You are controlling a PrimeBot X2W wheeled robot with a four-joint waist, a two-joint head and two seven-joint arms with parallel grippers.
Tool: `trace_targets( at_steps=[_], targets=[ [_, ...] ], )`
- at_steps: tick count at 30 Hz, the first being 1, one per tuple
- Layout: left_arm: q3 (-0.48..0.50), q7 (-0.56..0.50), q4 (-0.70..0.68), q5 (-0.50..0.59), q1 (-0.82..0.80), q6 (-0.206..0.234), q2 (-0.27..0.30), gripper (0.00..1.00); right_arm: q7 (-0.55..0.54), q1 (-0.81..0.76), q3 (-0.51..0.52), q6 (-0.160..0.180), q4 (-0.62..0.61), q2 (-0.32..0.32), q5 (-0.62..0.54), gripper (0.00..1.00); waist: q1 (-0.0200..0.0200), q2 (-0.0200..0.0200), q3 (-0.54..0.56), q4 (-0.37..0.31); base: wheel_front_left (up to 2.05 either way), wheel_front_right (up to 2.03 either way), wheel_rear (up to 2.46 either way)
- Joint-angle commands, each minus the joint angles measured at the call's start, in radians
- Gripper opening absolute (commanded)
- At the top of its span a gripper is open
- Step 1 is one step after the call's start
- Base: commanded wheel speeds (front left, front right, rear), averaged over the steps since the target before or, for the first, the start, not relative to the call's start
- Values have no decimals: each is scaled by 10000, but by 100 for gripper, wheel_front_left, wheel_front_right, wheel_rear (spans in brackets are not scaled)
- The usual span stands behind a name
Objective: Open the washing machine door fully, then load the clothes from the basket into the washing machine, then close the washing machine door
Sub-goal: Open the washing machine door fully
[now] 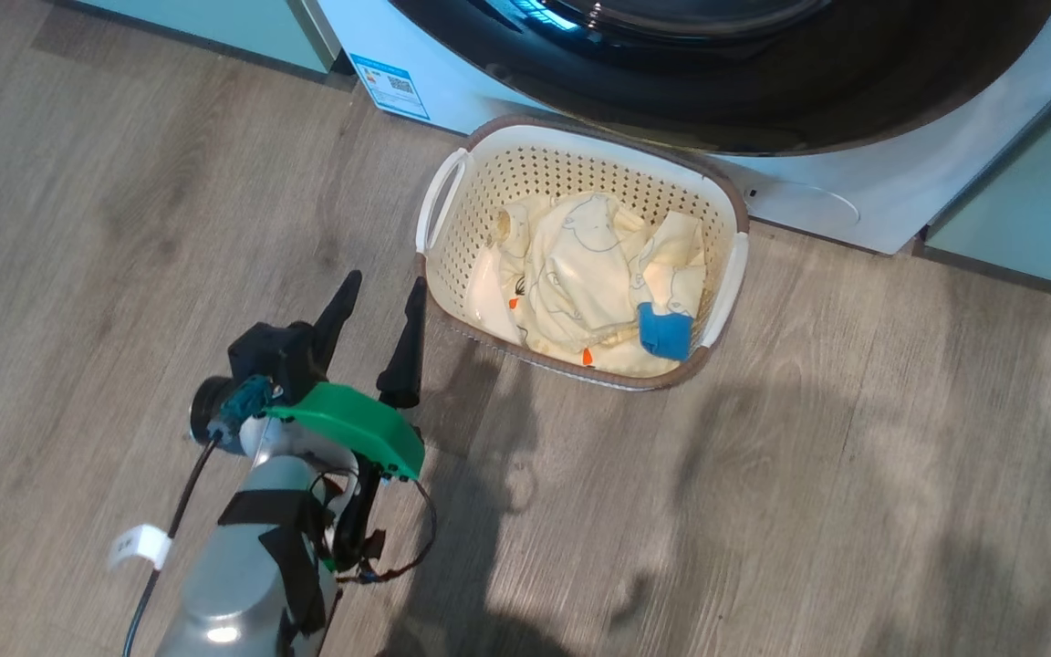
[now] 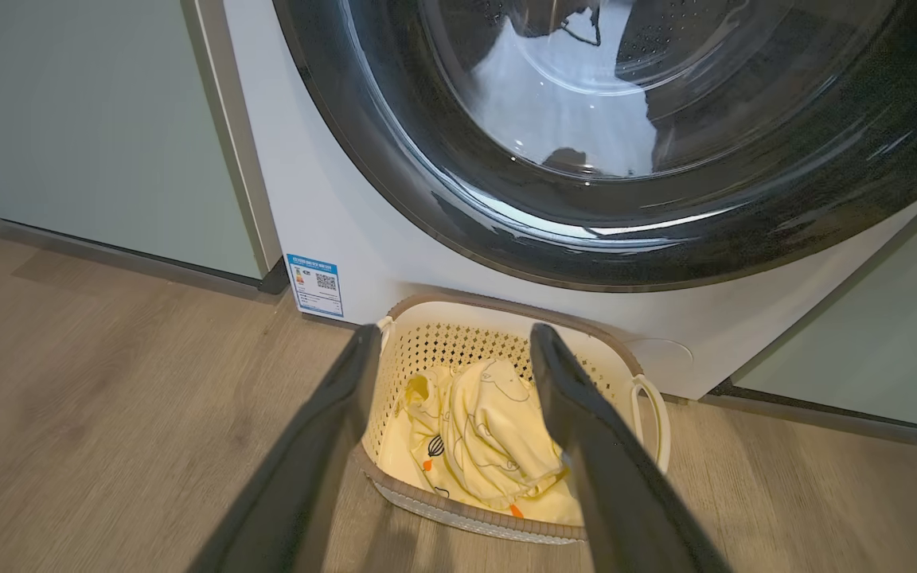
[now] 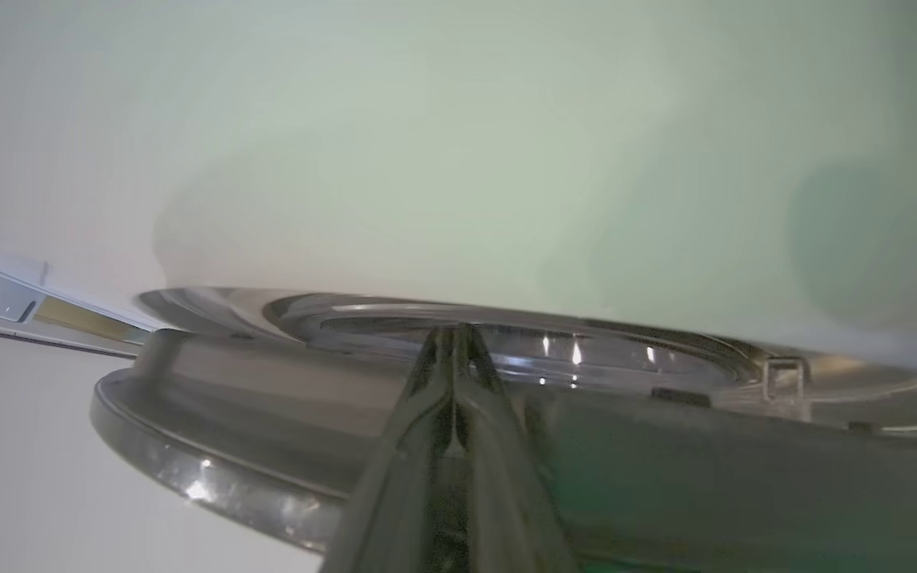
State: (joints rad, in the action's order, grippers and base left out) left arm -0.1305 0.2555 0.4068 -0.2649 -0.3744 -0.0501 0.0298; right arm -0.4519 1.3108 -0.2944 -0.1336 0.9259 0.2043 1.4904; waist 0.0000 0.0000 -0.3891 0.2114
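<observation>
Basket (image 1: 562, 169) sits on the wood floor (image 1: 854, 474) right in front of the washing machine (image 1: 817, 205), its far rim just below the washing machine door (image 1: 763, 109). In it are the clothes (image 1: 580, 274): one crumpled cream-yellow bundle w/ outline drawings, small orange bits and a blue patch toward the near-right corner. The bundle covers most of the bottom and lies below the rim. The perforated far wall is bare above it.

My left arm comes in from lower left on head cam: grey forearm, green wrist cover, black cable alongside. Left gripper (image 1: 385, 283) is over the floor, spread wide w/ nothing btw its fingers (image 2: 323, 446), pointing fwd at the washer. On left wrist cam those fingers frame the basket and the bundle.

The clothes lie ahead and to the right of the left gripper, near but apart. Its right fingertip is just outside the basket's near-left rim, not inside it.

Right gripper (image 3: 454, 342) has its fingers pressed together, holding nothing. Its tip is at the door's dark glossy rim by the clear glass; touching or not, can't tell. The washer's pale front is behind.

On head and left wrist cams the door looks flat over the opening; latched or not, can't tell. A blue sticker (image 1: 390, 85) is at the washer's lower-left front.
</observation>
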Motion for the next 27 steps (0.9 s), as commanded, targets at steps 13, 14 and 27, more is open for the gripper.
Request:
trace_targets(
  at_steps=[13,14,27],
  targets=[
    [321,63,-114,9,-159,0,204,100,-926,-237,-579,29,-457,-454,71,0,0,0,519,13,0,0,0],
    [331,63,-85,37,-124,-12,204,100,-1008,-337,-615,29,-504,-455,93,0,0,0,599,14,0,0,0],
    [627,63,242,503,505,-216,204,100,-2088,-1948,-994,29,-1315,-656,579,0,0,0,1965,62,0,0,0]
  ],
)
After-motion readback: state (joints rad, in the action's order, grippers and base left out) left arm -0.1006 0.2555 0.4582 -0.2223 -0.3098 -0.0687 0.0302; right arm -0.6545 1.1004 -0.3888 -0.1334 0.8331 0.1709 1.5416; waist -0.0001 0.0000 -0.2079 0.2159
